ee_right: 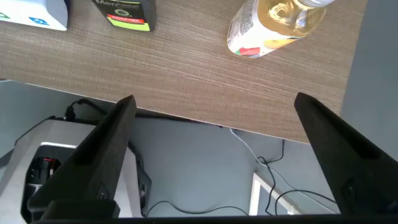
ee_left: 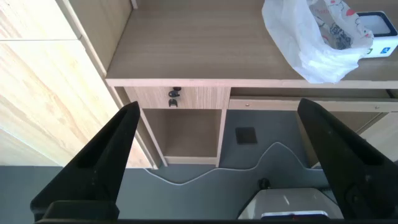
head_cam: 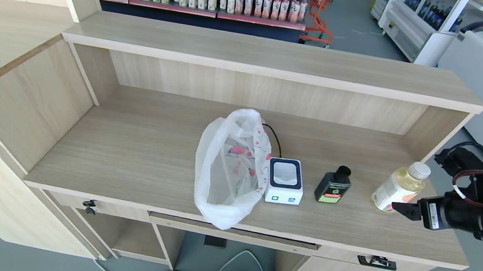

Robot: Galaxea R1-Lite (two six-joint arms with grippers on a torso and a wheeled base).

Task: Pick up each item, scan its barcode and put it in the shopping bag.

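A white plastic shopping bag (head_cam: 228,167) (ee_left: 311,37) stands open at the counter's middle. Right beside it sits a white and dark blue scanner (head_cam: 285,180) (ee_left: 379,31) (ee_right: 37,12). Further right stand a small black bottle (head_cam: 333,185) (ee_right: 124,12) and a clear bottle of yellow liquid (head_cam: 402,187) (ee_right: 273,25) with a white cap. My right gripper (ee_right: 214,101) is open and empty, just off the counter's front right corner, and its fingertips are well above the counter top. My left gripper (ee_left: 219,109) is open and empty, raised in front of the counter's left end.
The wooden counter (head_cam: 135,157) has a raised back shelf (head_cam: 274,57) and a side wall (head_cam: 30,105) on the left. Drawers with keys (head_cam: 88,204) and cables (head_cam: 240,258) lie under its front edge. Store shelves and freezers stand behind.
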